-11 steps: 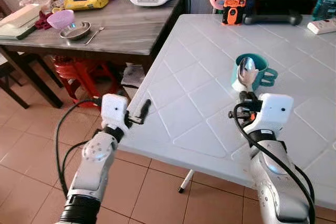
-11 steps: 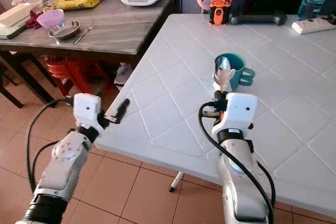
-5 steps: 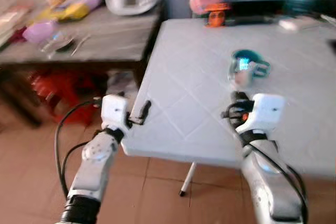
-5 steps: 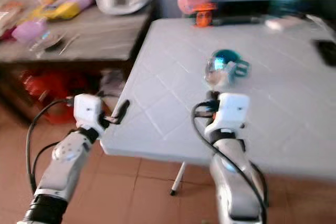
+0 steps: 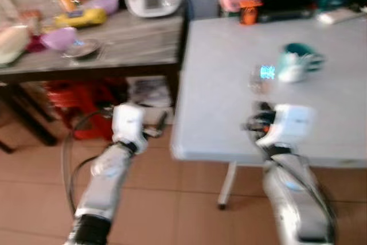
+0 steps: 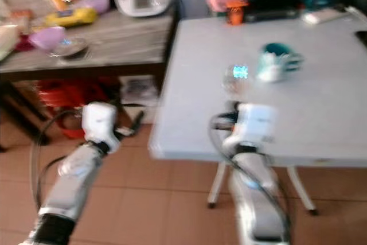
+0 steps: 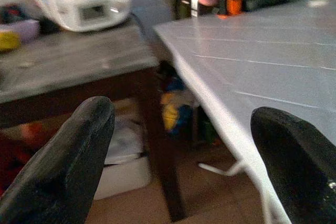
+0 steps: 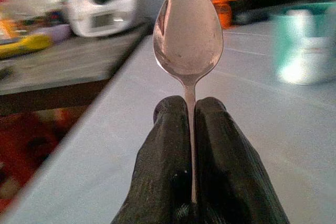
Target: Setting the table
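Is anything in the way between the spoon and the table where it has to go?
No. The right end effector holds the spoon upright, and the white table around it looks bare. The teal mug stands farther back and to the right, off to the side.

Two silver arms end in white boxy wrist blocks, black cables looping beside them; each gripper has two rounded black fingers, seemingly matte through the blur
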### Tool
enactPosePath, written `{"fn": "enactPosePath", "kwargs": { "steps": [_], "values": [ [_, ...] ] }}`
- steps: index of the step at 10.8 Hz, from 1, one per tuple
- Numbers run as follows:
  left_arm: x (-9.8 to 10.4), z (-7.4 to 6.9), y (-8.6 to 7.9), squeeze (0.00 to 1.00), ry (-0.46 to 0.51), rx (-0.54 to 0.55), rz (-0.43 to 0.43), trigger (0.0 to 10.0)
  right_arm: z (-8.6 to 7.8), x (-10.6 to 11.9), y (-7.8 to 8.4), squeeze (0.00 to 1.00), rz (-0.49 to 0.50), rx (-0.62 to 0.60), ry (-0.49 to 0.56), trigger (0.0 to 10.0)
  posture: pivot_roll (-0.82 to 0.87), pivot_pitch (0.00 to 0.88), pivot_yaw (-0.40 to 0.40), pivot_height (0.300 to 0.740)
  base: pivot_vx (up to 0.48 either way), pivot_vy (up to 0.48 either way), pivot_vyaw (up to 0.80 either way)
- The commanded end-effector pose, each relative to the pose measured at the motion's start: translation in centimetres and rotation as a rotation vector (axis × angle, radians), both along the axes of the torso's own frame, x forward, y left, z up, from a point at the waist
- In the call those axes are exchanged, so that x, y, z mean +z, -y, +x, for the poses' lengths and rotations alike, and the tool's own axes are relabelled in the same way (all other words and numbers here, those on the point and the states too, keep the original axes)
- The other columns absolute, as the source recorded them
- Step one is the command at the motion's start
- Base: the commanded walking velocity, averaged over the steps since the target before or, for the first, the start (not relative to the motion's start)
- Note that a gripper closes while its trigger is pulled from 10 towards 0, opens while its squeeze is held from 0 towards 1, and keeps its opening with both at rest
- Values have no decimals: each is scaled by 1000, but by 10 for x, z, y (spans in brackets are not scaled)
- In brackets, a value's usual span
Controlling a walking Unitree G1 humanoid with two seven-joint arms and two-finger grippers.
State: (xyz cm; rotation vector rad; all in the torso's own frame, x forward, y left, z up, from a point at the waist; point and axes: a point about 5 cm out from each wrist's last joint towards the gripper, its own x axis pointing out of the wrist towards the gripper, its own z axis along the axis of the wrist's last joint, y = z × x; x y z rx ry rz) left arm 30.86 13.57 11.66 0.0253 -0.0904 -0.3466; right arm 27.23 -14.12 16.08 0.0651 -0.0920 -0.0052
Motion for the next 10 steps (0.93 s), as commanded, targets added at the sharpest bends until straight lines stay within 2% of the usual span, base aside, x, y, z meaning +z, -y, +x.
{"fn": "enactPosePath", "kwargs": {
  "steps": [1, 10],
  "values": [
    [3, 0, 7, 0, 15, -21, 4, 10000, 0, 2, 5, 0, -9, -16, 18, 10000, -150, 43, 152, 740, 0, 480, 0],
    [5, 2, 20, 0, 32, -19, -12, 10000, 3, 2, 7, 0, -45, -18, 33, 10000, -148, 31, 150, 740, 0, 480, 0]
  ]
}}
